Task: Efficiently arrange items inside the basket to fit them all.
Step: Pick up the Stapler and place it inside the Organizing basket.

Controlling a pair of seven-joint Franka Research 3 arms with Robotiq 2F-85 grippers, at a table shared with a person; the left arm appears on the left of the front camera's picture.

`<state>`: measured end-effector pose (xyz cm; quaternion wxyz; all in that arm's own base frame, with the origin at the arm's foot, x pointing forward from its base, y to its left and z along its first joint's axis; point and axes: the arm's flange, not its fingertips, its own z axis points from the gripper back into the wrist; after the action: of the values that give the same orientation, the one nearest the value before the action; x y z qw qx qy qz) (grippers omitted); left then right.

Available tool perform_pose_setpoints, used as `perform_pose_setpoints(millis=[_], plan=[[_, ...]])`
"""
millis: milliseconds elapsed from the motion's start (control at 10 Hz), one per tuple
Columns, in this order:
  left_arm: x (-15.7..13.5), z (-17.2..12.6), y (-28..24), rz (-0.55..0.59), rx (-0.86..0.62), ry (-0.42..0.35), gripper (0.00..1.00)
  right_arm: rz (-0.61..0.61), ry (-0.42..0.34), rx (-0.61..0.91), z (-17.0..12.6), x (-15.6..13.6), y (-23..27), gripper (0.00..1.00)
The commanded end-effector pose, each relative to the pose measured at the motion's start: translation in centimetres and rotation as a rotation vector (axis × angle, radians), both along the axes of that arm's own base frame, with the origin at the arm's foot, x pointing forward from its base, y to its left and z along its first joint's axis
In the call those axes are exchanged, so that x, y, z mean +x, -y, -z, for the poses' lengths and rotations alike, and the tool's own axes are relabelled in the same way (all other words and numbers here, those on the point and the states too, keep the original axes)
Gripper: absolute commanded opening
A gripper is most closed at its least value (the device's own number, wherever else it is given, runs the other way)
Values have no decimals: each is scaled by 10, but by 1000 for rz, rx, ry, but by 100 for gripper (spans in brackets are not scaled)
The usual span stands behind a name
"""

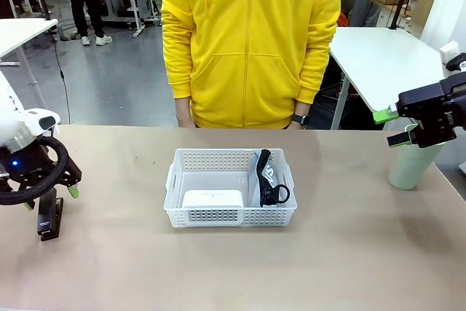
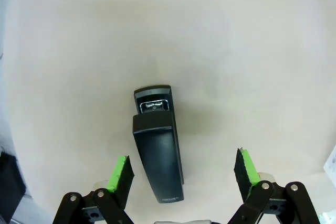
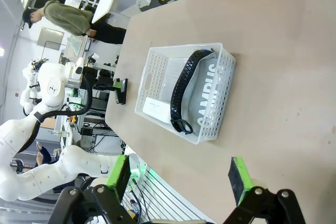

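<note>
A white rectangular plastic basket with lattice sides [image 1: 218, 216] sits at the middle of the tan tabletop [image 1: 349, 253]. Inside it, a white rounded boxy device [image 1: 212, 199] lies against the near wall at lower left. A grey "CAMPUS" zip pouch with a black zipper [image 1: 268, 176] stands on edge along the right side.

At the left edge of the front view, the left gripper [image 1: 51, 200] hangs over a dark stapler [image 1: 49, 220] lying on the tabletop. The left wrist view shows the left gripper [image 2: 182, 156] spread wide, with the stapler [image 2: 157, 150] between the green pads [image 2: 119, 174], closer to the left one and touching neither.

At the right edge of the front view, the right gripper [image 1: 393, 127] is also spread wide and holds nothing. It is in front of the top of a pale green cup [image 1: 413, 165] standing upright on the tabletop.

The right wrist view looks past the wide right gripper [image 3: 179, 174] at the basket [image 3: 227, 85], with the pouch [image 3: 205, 93] and device [image 3: 156, 109] inside.

A person in a yellow zip hoodie [image 1: 247, 41] stands at the top centre.
</note>
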<state>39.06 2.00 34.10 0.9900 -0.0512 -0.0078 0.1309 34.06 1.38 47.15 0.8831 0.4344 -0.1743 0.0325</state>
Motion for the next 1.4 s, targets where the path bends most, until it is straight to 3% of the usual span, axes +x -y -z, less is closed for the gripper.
perform_pose_setpoints(millis=[0, 600, 700, 800, 900, 1000, 1100, 1300], plan=[[-5, 24, -7, -47, 22, -28, 100, -3, 21, 24, 0, 2, -1, 100], [-3, 39, -14, -65, 40, -67, 100, -3, 21, 24, 0, 2, -1, 100], [-2, 39, -14, -63, 50, -71, 40, -3, 21, 24, 0, 2, -1, 100], [-3, 39, -13, -44, 40, -91, 40, -3, 21, 24, 0, 2, -1, 100], [-3, 38, -13, -47, 44, -87, 0, -3, 21, 24, 0, 2, -1, 100], [-3, 37, -13, -53, 49, -81, 35, -3, 21, 24, 0, 2, -1, 100], [-3, 37, -12, -50, 48, -77, 0, -3, 21, 24, 0, 2, -1, 100], [-3, 36, -12, -50, 54, -76, 0, -3, 21, 24, 0, 2, -1, 100]])
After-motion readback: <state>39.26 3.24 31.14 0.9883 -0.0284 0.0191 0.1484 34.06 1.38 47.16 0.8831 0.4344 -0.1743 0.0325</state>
